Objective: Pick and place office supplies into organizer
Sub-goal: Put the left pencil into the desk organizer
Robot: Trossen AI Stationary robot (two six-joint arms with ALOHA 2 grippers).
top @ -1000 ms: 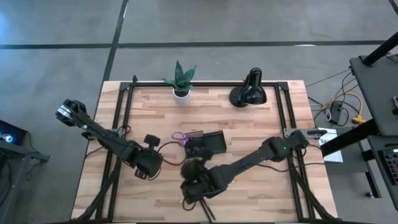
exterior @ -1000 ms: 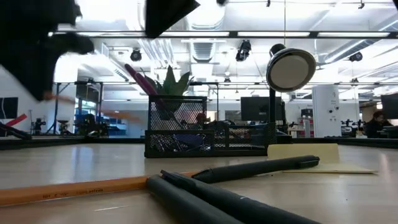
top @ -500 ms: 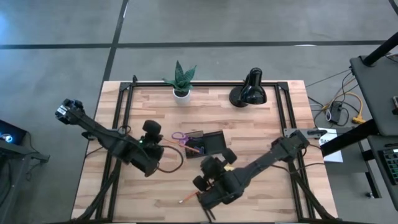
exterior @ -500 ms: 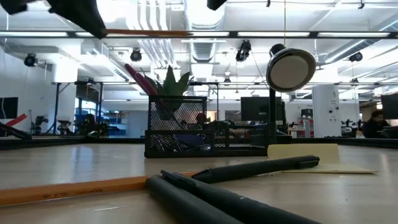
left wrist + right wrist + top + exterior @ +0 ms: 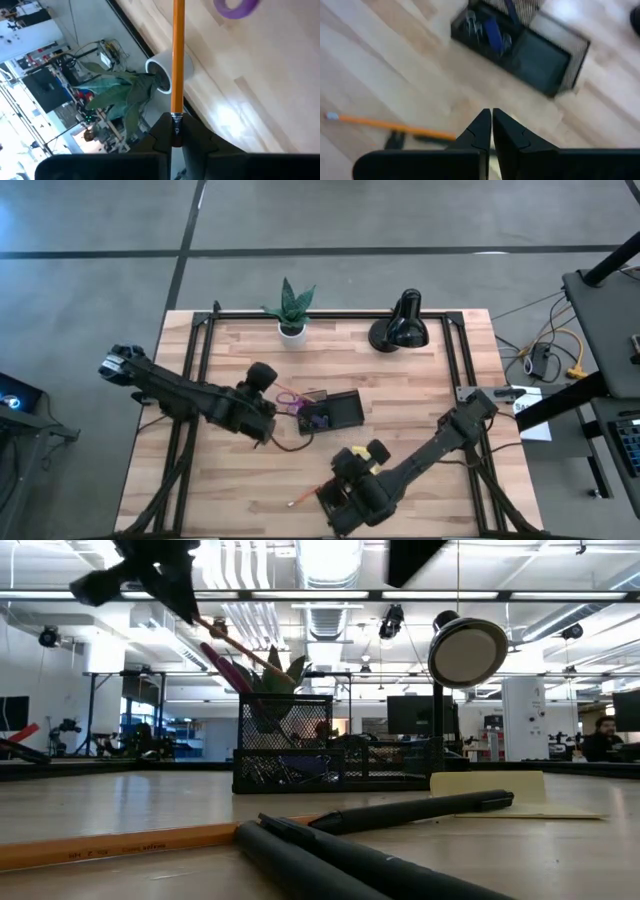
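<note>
Left end effector [image 5: 176,131] is clenched on an orange pencil [image 5: 177,55], held in the air just beside the organizer [image 5: 335,411] on the table [image 5: 420,380], with the pencil slanting down toward it. Purple scissor handles [image 5: 288,398] stick out of the organizer on that same side. Right end effector [image 5: 491,125] is clenched with nothing between its fingers, raised above the table, well apart from the organizer on its near side. A second orange pencil [image 5: 299,499], black pens [image 5: 400,811] and a yellow pad [image 5: 500,790] lie on the table near that end effector.
</note>
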